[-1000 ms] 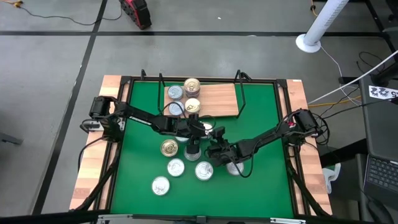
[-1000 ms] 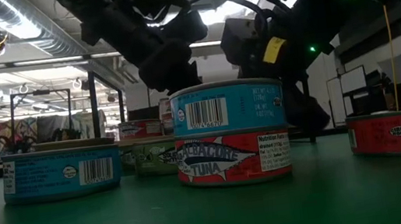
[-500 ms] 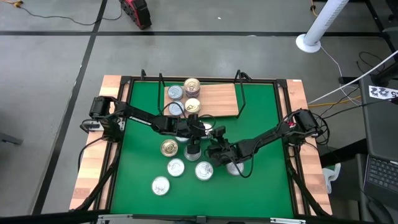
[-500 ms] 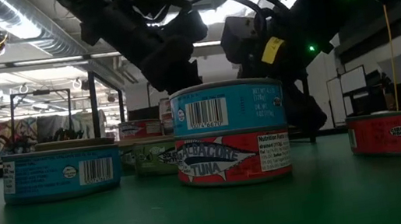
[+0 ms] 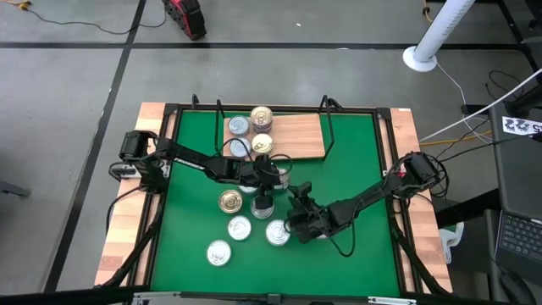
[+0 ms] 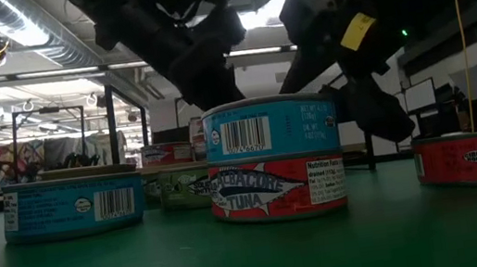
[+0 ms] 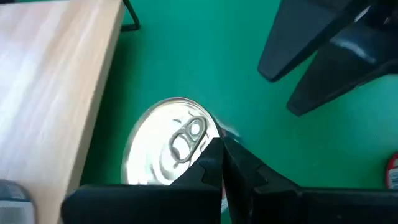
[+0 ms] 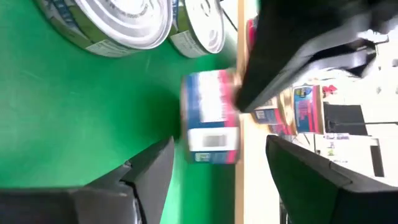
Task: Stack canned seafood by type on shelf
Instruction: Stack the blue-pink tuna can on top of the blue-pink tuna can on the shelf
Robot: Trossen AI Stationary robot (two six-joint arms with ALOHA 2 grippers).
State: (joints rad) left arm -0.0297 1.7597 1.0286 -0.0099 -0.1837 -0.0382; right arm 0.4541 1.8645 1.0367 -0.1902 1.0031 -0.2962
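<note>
While the shelf (image 5: 292, 135) at the far edge of the green mat (image 5: 356, 161) carries at least five tins (image 5: 262, 117) bunched at its left end, its right half shows bare board. On the mat near the middle, a blue tin (image 6: 271, 130) sits stacked on a red tuna tin (image 6: 277, 187), with another blue tin (image 6: 72, 206) to one side and a red tin (image 6: 476, 157) to the other in the low view. From above, a gold-lidded tin (image 5: 230, 201) and three silver-lidded tins (image 5: 240, 228) lie nearer the front edge. The left gripper (image 5: 273, 176) is clenched with nothing between its fingers, hanging just over the stack's lid (image 7: 171, 146) close beside the shelf edge. The right gripper (image 5: 298, 227) has its fingers spread and empty, low over the mat beside the silver-lidded tins, facing a stacked pair of tins (image 8: 211, 124). Both arms crowd the stack from either side.
</note>
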